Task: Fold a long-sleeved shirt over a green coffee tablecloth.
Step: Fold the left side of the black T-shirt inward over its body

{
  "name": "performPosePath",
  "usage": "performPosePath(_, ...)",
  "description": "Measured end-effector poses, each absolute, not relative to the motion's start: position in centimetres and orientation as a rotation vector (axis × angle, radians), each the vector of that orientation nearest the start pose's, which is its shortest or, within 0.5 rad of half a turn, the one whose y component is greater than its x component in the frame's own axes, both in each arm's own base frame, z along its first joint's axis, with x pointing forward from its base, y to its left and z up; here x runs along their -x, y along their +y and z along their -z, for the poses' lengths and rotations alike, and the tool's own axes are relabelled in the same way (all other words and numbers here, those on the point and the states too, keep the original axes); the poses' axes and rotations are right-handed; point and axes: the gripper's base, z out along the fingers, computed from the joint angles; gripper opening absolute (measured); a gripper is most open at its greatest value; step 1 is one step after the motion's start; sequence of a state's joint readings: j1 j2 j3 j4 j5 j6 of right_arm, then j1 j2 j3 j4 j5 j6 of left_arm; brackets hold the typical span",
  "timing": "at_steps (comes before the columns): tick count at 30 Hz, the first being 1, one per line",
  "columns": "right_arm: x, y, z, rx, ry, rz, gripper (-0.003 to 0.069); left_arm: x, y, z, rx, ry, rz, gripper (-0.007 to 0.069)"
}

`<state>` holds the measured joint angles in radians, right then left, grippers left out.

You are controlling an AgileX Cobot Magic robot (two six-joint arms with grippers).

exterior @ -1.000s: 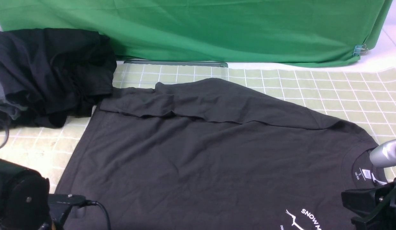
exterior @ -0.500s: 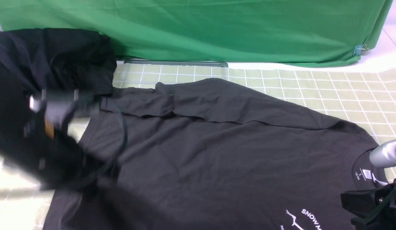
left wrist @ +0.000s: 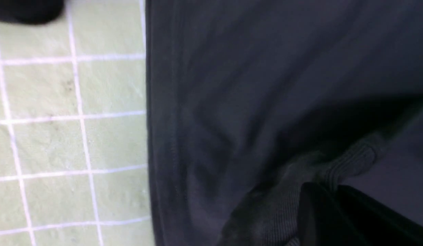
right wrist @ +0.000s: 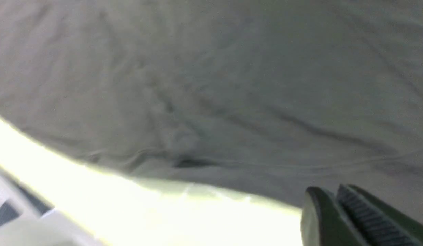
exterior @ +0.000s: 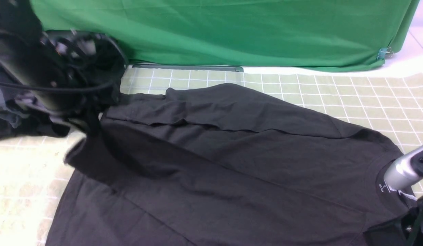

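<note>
Left fingers (left wrist: 320,218) pinching long-sleeved shirt (exterior: 231,164), right fingers (right wrist: 361,215) unclear if open, green coffee tablecloth (exterior: 334,92) beneath

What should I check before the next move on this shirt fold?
1. Left gripper pinching the long-sleeved shirt: ok.
2. Right gripper holding cloth: cannot tell.
3. Shirt lying on the green coffee tablecloth: ok.
4. Far sleeve folded onto the body: ok.
5. Left arm clear of the pile of dark garments: cannot tell.
</note>
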<state>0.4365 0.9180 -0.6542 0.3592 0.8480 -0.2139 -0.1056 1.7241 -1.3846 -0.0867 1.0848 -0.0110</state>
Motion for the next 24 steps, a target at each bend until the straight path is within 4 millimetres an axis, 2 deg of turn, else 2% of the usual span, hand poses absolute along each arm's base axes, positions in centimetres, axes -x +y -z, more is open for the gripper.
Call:
performPosePath(3, -13.4, 10.6, -26.5, 0.728, 2.556, -0.577, 0.0198, -35.5, -4.1, -24.8, -0.098, 2.959, 0.082, 0.0013)
performPosePath(4, -13.4, 10.7, -26.4, 0.74, 2.56, -0.578, 0.0205, -35.6, -4.1, -24.6, -0.099, 2.965, 0.078, 0.0013)
performPosePath(6, -13.5, 13.0, -25.2, 0.859, 2.565, -0.6, 0.0269, -36.0, -4.0, -23.6, -0.1, 2.983, 0.052, 0.0013)
performPosePath(8, -13.6, 14.7, -24.1, 0.938, 2.564, -0.6, 0.0287, -36.2, -4.0, -23.3, -0.093, 2.985, 0.05, 0.0013)
performPosePath(10, -13.7, 17.0, -21.8, 1.06, 2.57, -0.545, 0.0323, -36.3, -4.0, -23.2, -0.089, 2.979, 0.048, 0.0013)
performPosePath(16, -14.7, 19.4, -17.3, 1.187, 2.654, -0.377, 0.0457, -36.4, -3.9, -23.2, -0.081, 2.971, 0.049, 0.0013)
performPosePath(21, -15.6, 20.5, -16.5, 1.178, 2.662, -0.362, 0.0446, -36.4, -3.9, -23.2, -0.081, 2.972, 0.048, 0.0013)
performPosePath(23, -15.8, 20.7, -16.6, 1.169, 2.651, -0.367, 0.0416, -36.4, -3.9, -23.2, -0.079, 2.972, 0.047, 0.0013)
performPosePath(24, -15.9, 20.8, -16.7, 1.168, 2.641, -0.368, 0.0367, -36.4, -3.9, -23.2, -0.079, 2.972, 0.047, 0.0013)
